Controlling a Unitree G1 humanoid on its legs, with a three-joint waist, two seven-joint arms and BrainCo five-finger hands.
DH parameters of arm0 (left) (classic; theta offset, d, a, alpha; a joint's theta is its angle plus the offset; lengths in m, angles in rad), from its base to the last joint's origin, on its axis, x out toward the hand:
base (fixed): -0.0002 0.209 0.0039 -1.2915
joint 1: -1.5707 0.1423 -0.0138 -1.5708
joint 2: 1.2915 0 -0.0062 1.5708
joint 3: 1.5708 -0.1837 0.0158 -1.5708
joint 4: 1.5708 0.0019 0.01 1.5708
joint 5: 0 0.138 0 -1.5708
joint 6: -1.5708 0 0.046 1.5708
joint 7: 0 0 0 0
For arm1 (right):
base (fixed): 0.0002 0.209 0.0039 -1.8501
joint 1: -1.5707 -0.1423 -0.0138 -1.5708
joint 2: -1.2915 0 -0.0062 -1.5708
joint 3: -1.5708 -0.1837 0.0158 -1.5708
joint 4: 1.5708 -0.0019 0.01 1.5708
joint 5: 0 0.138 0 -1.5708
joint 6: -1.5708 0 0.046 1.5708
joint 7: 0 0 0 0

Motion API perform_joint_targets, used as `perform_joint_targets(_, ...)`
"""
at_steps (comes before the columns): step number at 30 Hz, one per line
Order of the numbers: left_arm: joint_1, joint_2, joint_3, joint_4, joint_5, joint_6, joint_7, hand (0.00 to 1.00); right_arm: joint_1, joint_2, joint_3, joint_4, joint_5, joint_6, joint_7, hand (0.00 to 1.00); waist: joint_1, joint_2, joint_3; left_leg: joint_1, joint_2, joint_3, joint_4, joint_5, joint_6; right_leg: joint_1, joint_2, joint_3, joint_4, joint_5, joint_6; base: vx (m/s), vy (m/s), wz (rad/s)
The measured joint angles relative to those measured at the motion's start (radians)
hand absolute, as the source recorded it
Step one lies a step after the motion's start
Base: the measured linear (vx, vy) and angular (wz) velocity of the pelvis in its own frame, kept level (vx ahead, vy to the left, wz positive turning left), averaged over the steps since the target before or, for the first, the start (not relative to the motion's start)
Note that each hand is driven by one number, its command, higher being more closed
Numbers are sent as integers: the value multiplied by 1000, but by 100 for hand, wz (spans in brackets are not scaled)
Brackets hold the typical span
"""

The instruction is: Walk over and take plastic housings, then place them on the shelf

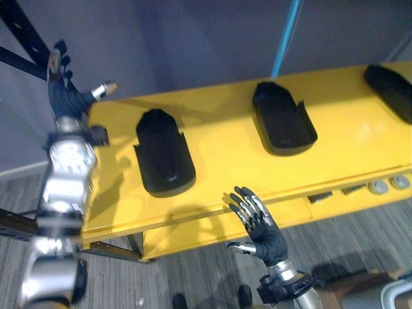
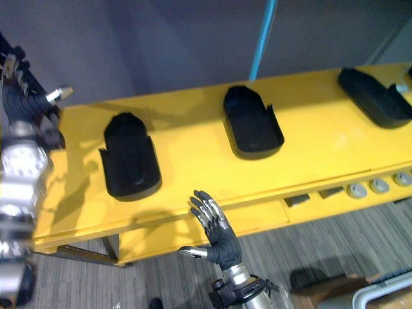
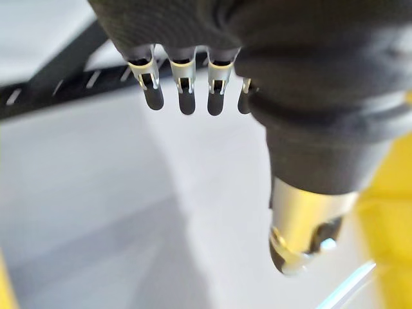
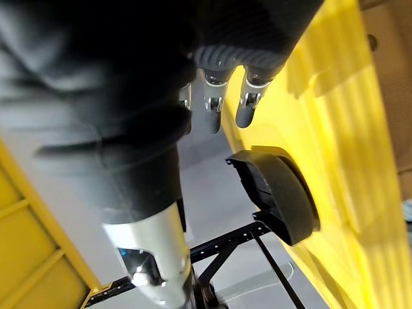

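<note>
Right robot hand (image 1: 261, 225) spread & empty at desk (image 1: 225, 170) front edge; black housing (image 1: 164, 154) beyond it, to its left. Left robot hand (image 1: 64, 96) spread too, past desk's end.

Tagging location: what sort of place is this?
Probably a factory or lab workstation: yellow metal workbench, black plastic housings laid out on it, dark slotted rack frame beside it.

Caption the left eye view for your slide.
Open left hand and right hand beside black housings on yellow table.
</note>
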Motion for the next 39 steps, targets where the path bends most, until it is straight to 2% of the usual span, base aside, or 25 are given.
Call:
perform_joint_targets(2, 129, -99, -16, -111, 58, -8, 10, 100, 15, 14, -20, 0, 0, 0, 0, 0, 13, 1, -19, 6, -3, -7, 0, -1, -1, 14, -2, -5, -7, 0, 0, 23, 16, 20)
perform_joint_targets(3, 271, -204, -82, -207, 75, -35, -3, 100, 24, 31, -34, 2, 0, 0, 2, 0, 16, 2, -29, 11, -6, -25, 0, -1, -1, 36, -6, -26, -20, 0, 0, 0, 15, 30)
perform_joint_targets(5, 393, -283, -177, -268, 70, -62, -26, 100, 22, 42, -34, 17, 0, -1, 2, 0, 20, 0, -39, 13, -7, -35, -1, -1, -1, 44, -7, -31, -22, 0, 1, -31, 25, 21)
perform_joint_targets(7, 493, -353, -341, -299, 32, -96, -95, 100, 23, 49, -31, 37, 0, -1, 2, 0, 18, 7, -54, 0, -8, -37, -1, -2, -2, 38, -5, -27, -39, -1, 10, -68, 29, 3)
perform_joint_targets(10, 538, -395, -471, -300, 7, -118, -145, 100, 18, 42, -23, 38, -1, -1, 0, 0, 15, 11, -62, -32, -5, -18, -1, 2, 1, 3, 5, 9, -55, 17, 11, -84, 21, -18)
perform_joint_targets(14, 547, -407, -516, -269, -71, -121, -205, 100, -14, 29, -8, 39, -10, -4, -25, 0, 7, 12, -60, -84, 1, 17, 0, 13, -3, -52, 16, 45, -93, 69, 11, -70, 13, -32)
perform_joint_targets(21, 477, -407, -528, -175, -145, -127, -237, 100, -18, 7, -5, 38, -32, -25, -71, 0, 13, 13, -35, -119, -1, 30, 0, 15, -4, -93, 15, 57, -97, 80, 9, -21, 6, -6)
perform_joint_targets(24, 411, -407, -528, -114, -143, -125, -230, 100, -39, 8, -4, 38, -46, -25, -86, 0, 9, 14, -7, -123, -3, 30, 0, 15, -4, -98, 13, 58, -97, 84, 4, 0, 0, 0)
perform_joint_targets(28, 377, -409, -509, -85, -143, -120, -212, 100, -47, 9, -4, 38, -65, -25, -92, 0, 6, 14, 1, -124, -4, 35, 0, 15, -5, -99, 12, 61, -102, 84, 5, -4, 7, -2)
perform_joint_targets(39, 276, -409, -393, 1, -147, -107, -160, 100, -46, 10, -6, 39, -65, -25, -98, 0, 2, 14, 25, -139, -5, 36, 0, 14, -5, -113, 13, 62, -104, 85, 6, 0, 0, 0)
